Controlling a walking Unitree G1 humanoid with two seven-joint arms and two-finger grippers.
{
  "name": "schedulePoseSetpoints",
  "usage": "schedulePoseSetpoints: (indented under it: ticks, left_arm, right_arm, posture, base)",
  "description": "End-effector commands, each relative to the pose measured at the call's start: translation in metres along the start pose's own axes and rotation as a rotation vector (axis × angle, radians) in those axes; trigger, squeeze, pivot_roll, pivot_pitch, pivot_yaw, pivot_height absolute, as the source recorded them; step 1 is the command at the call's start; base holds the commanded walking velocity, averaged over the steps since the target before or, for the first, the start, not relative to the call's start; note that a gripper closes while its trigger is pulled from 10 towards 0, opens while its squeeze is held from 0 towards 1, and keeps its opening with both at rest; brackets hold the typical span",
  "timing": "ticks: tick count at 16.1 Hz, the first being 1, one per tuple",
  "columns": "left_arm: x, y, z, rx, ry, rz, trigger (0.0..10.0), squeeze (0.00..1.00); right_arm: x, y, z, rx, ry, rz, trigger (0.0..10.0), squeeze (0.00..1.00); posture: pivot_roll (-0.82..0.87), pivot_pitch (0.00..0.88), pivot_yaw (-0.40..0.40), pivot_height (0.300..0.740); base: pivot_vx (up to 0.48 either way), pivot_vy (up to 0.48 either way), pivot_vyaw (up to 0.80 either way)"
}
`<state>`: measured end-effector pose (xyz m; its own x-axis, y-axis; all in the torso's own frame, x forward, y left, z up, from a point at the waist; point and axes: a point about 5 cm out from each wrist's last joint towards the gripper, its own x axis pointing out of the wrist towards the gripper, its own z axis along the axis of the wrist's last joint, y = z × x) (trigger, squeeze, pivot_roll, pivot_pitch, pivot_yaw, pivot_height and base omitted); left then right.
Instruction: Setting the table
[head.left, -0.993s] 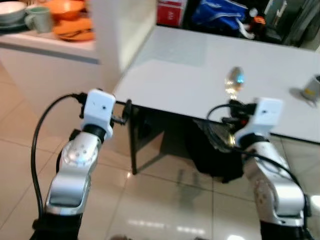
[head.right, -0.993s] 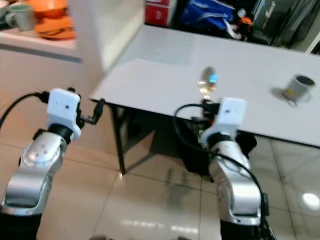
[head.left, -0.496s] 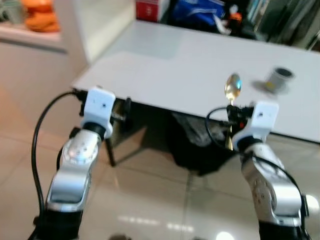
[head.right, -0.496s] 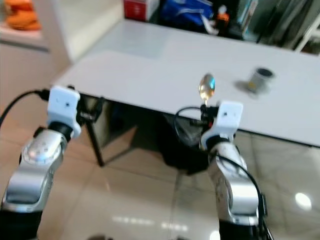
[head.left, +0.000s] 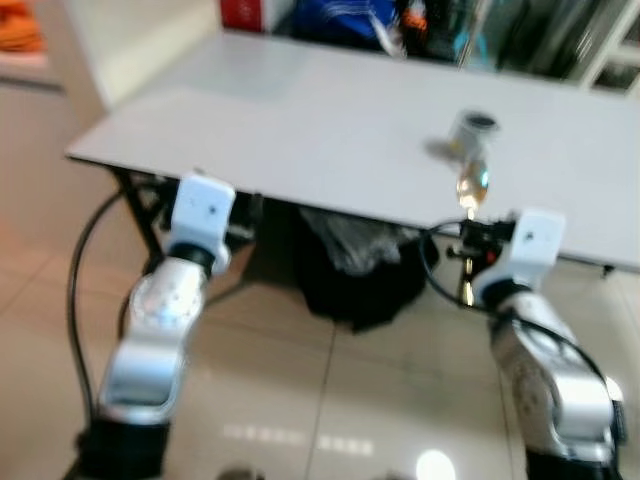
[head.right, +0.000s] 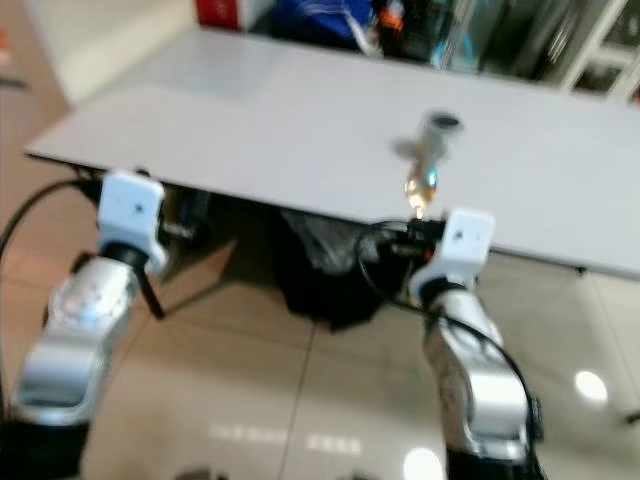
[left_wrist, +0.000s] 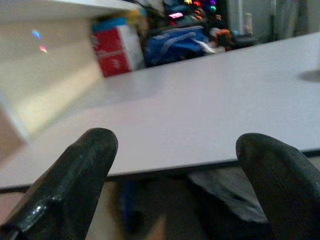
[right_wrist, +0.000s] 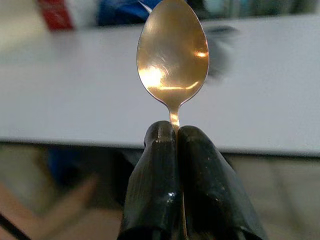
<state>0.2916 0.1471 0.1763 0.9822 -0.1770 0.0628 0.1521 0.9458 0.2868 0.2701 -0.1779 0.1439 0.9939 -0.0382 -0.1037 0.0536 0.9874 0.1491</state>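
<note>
Right wrist view shows the right gripper (right_wrist: 176, 131) pinched tight on a gold spoon (right_wrist: 173, 55) at its neck, bowl upright, just short of the white table (head.left: 330, 140). It looks light, stiff and slick, so that low hold suits it. The left gripper (left_wrist: 175, 165) gapes empty. A grey cup (head.left: 470, 133) stands beyond; glossy tiles (head.left: 300, 390) below.

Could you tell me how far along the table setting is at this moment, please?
Done: a cup stands on the white table. In hand: the right gripper is shut on a golden spoon, held bowl-up just short of the table's near edge. The left gripper is open and holds nothing. Left: setting the spoon down on the table, likely near the cup.
</note>
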Motion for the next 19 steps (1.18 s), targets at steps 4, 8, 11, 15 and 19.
schedulePoseSetpoints:
  ticks: [4, 8, 11, 15, 19]
  left_arm:
    - [0.001, 0.004, 0.006, -0.011, -0.015, -0.02, 10.0, 0.0]
    - [0.0, 0.003, 0.006, -0.013, -0.017, -0.025, 10.0, 0.0]
    - [0.001, 0.003, 0.006, -0.015, -0.016, -0.033, 10.0, 0.0]
    - [0.0, 0.004, 0.006, -0.015, -0.01, -0.037, 10.0, 0.0]
    - [0.0, 0.003, 0.005, -0.011, -0.005, -0.046, 10.0, 0.0]
  right_arm:
    - [0.003, 0.012, 0.007, 0.021, -0.02, 0.062, 10.0, 0.0]
    - [0.003, 0.015, 0.007, 0.011, -0.013, 0.081, 10.0, 0.0]
    - [0.003, 0.02, 0.008, 0.006, -0.017, 0.112, 10.0, 0.0]
    - [0.004, 0.027, 0.005, -0.034, 0.005, 0.15, 10.0, 0.0]
    - [0.002, 0.03, 0.002, -0.088, 0.019, 0.184, 10.0, 0.0]
  posture:
    - [0.04, 0.036, -0.029, 0.74]
    - [0.04, 0.034, -0.028, 0.74]
    - [0.04, 0.033, -0.027, 0.74]
    - [0.05, 0.029, -0.03, 0.74]
    - [0.04, 0.03, -0.03, 0.74]
  base:
    - [0.081, 0.0, -0.17]
    - [0.341, 0.0, -0.39]
    - [0.344, 0.0, 0.0]
    - [0.34, 0.0, 0.0]
    - [0.342, 0.0, 0.0]
